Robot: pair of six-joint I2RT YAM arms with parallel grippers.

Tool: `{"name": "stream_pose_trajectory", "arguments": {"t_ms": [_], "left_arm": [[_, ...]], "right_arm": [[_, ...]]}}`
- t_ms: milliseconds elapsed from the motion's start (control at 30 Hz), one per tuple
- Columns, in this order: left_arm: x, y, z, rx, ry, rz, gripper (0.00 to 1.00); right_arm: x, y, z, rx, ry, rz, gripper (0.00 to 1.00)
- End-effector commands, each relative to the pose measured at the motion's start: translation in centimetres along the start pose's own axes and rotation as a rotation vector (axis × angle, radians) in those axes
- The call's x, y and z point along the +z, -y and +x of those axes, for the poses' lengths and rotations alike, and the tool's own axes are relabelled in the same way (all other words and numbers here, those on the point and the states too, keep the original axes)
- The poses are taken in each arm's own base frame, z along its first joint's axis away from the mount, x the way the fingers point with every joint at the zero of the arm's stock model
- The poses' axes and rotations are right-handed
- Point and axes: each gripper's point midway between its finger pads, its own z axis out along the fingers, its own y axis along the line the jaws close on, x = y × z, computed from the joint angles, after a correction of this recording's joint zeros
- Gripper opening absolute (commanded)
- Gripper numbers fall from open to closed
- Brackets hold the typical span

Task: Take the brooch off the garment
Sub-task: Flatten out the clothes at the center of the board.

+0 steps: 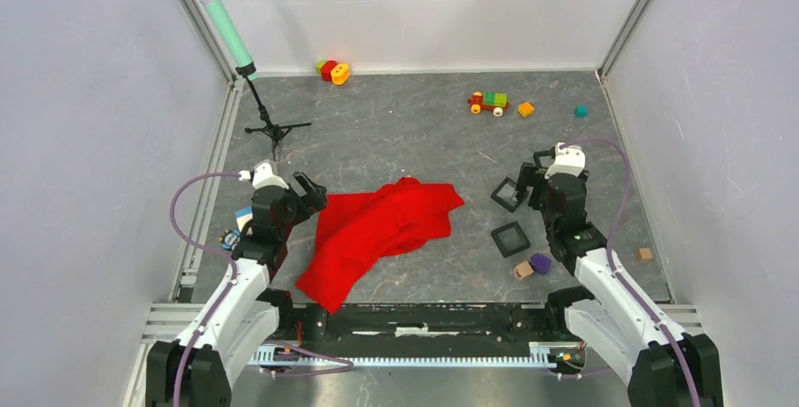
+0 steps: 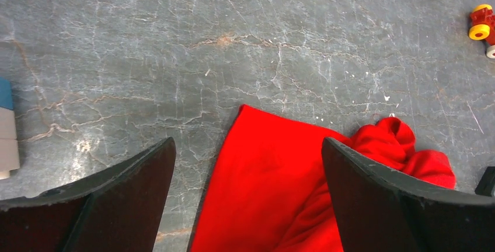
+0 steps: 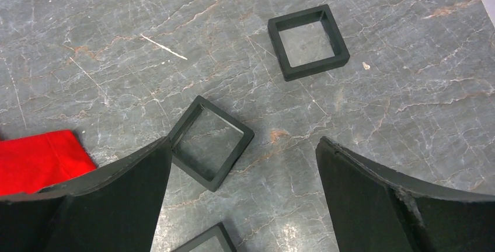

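Note:
The garment (image 1: 379, 226) is a bright red cloth lying crumpled on the grey table between the arms. In the left wrist view the garment (image 2: 274, 185) fills the space under and between my fingers. The brooch is hidden; I see no pale ornament on the cloth in any view. My left gripper (image 1: 311, 193) hangs open just above the cloth's upper left edge, its jaws wide apart and empty (image 2: 248, 142). My right gripper (image 1: 529, 181) is open and empty over the table to the right of the cloth (image 3: 244, 142).
Black square trays (image 3: 308, 42) (image 3: 211, 142) (image 3: 204, 243) lie under the right gripper. Small purple (image 1: 540, 262) and tan (image 1: 523, 270) blocks sit near the right arm. A toy train (image 1: 488, 102) and a tripod (image 1: 273, 129) with a green microphone (image 1: 219, 16) stand at the back.

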Motion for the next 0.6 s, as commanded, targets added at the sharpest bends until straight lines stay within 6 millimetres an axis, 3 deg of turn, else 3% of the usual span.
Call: {"name": "stream_pose_trajectory", "arguments": {"t_ms": [0, 200, 333, 433, 567], "left_arm": [[-0.6, -0.1, -2.3, -0.030, 0.089, -0.032, 1.00], [-1.2, 1.5, -1.1, -0.043, 0.092, 0.106, 1.00], [-1.4, 2.0, -1.1, -0.056, 0.101, 0.140, 1.00], [-1.4, 3.9, -0.4, -0.052, 0.065, 0.251, 1.00], [-1.7, 6.6, 0.6, -0.036, -0.002, 0.404, 0.96]], "right_arm": [[-0.2, 0.3, -1.7, 0.000, 0.028, 0.025, 0.98], [-0.4, -1.2, -1.2, -0.032, 0.010, -0.072, 0.98], [-0.5, -5.2, -0.4, -0.062, -0.034, -0.301, 0.98], [-0.6, -8.3, 0.2, -0.073, -0.106, -0.438, 0.98], [-0.9, -11.8, 1.0, -0.127, -0.172, -0.526, 0.86]]}}
